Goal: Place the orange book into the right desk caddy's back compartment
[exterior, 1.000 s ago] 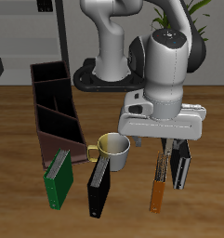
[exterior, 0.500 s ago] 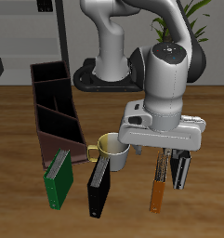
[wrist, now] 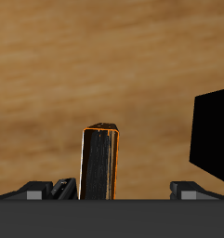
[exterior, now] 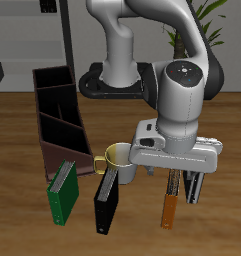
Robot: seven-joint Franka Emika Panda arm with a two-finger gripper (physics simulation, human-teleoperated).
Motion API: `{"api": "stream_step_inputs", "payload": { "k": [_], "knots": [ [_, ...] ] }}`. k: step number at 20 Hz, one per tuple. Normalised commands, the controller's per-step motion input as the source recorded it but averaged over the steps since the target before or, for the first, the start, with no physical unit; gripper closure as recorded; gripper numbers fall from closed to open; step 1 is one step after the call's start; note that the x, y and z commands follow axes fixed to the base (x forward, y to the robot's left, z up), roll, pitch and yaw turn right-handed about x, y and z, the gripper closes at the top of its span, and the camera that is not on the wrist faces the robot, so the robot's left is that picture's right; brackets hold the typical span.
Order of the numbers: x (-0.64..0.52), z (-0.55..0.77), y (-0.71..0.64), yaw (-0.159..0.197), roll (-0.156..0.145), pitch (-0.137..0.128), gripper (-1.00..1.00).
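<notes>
The orange book [exterior: 169, 205] stands on its edge near the table's front edge, with its brownish-grey page edge up. In the wrist view it [wrist: 99, 164] rises between my two finger bases, off centre toward one finger. My gripper [exterior: 183, 178] hangs just above the book's far end, open and empty; in the wrist view the gripper [wrist: 113, 190] shows its fingers [wrist: 35, 191] set wide apart. The right desk caddy [exterior: 58, 128] is a long maroon-brown box well away from the gripper. Its back compartment [exterior: 52, 82] is the far end cell.
A dark book with pale page edges stands close beside the orange book, and shows as a black block in the wrist view [wrist: 214, 135]. A cream mug [exterior: 121, 161], a black book [exterior: 107, 200] and a green book [exterior: 61, 192] stand between gripper and caddy.
The arm has come down and a little toward the table's front edge, bringing the gripper lower over the orange book. The books, mug and caddy have not moved.
</notes>
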Motion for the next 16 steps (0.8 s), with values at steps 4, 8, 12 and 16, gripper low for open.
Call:
{"api": "stream_step_inputs", "payload": {
  "k": [4,8,12,16],
  "knots": [
    [0.04,-0.16,0.06,0.004,0.007,0.021,-1.00],
    [0.04,-0.11,0.00,0.000,0.003,0.021,-1.00],
    [0.07,-0.17,0.00,-0.027,0.014,0.038,-1.00],
    [0.03,-0.11,0.01,-0.005,0.003,0.015,1.00]
  ]
}}
